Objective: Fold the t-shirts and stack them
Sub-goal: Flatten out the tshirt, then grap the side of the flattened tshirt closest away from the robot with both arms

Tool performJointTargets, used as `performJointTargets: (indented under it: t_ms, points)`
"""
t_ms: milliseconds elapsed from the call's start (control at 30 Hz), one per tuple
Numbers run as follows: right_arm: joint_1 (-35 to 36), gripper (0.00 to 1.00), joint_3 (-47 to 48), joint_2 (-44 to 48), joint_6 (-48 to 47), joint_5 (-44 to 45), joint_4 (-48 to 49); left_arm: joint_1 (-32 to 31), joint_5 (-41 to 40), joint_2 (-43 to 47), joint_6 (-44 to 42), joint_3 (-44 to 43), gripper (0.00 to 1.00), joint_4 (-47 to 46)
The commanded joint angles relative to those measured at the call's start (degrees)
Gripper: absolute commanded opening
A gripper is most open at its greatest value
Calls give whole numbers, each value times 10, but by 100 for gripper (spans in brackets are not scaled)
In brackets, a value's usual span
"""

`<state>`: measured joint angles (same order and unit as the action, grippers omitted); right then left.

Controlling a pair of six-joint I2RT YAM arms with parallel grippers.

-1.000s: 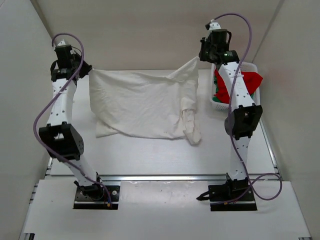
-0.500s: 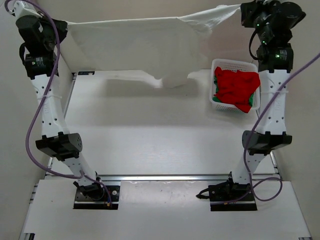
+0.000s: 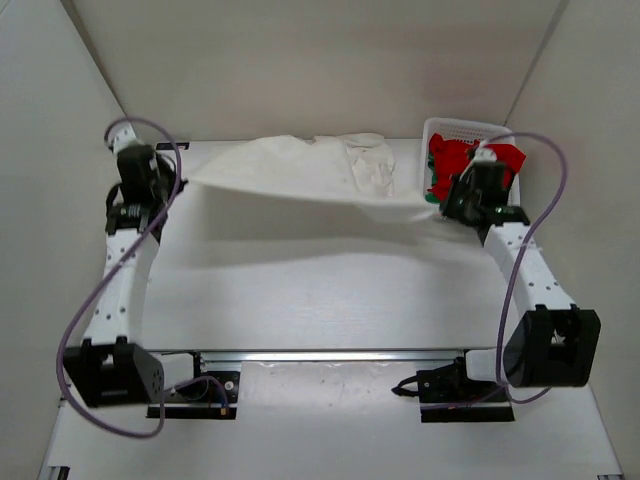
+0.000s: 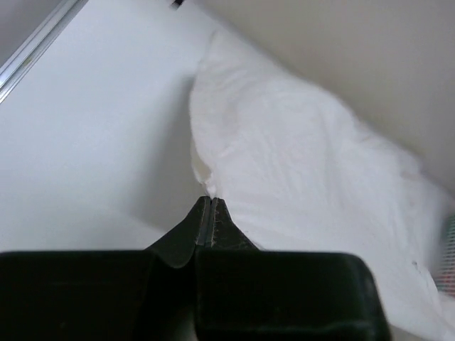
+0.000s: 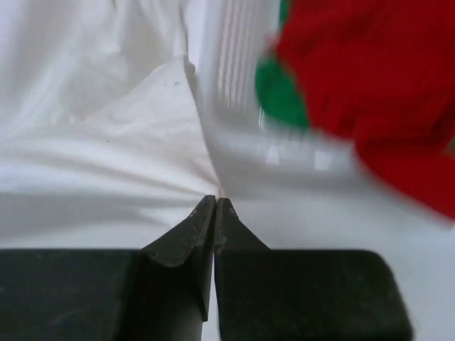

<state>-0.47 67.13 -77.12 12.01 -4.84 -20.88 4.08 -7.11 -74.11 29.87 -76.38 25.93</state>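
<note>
The off-white t-shirt [image 3: 310,175] hangs stretched between both arms above the back of the table. My left gripper [image 3: 183,180] is shut on its left corner, and in the left wrist view the cloth [image 4: 298,163] runs away from the pinched tips of the left gripper [image 4: 211,201]. My right gripper [image 3: 440,212] is shut on the right corner, the cloth [image 5: 106,142] pulled into tight folds at the tips of the right gripper [image 5: 215,202]. The red t-shirt [image 3: 452,160] and a bit of green t-shirt [image 5: 277,92] lie in the basket.
A white perforated basket [image 3: 462,127] stands at the back right, just beyond my right gripper; its wall [image 5: 234,64] is close in the right wrist view. The enclosure walls stand near on the left, back and right. A metal rail runs along the near table edge [image 3: 330,355].
Both arms have come down from high up toward the table, bringing the stretched off-white t-shirt with them; one second ago it lay spread on the table.
</note>
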Motion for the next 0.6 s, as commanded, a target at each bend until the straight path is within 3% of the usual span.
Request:
performJointTargets:
  t_ms: [0, 67, 233, 400, 433, 567]
  points:
    - [42, 0, -107, 99, 7, 38, -8, 8, -94, 115, -26, 126, 0, -17]
    - [31, 0, -174, 123, 22, 12, -33, 32, -56, 140, -9, 252, 0, -17]
    - [8, 0, -263, 145, 25, -50, -106, 90, 47, 173, 30, 422, 0, -25]
    - [16, 0, -285, 168, 31, -81, -175, 67, 52, 229, 35, 466, 0, 3]
    - [32, 0, -273, 180, 34, -35, -196, 75, 59, 237, 28, 468, 0, 14]
    - [35, 0, -216, 199, 22, -62, -260, 59, 55, 255, 24, 469, 0, 37]
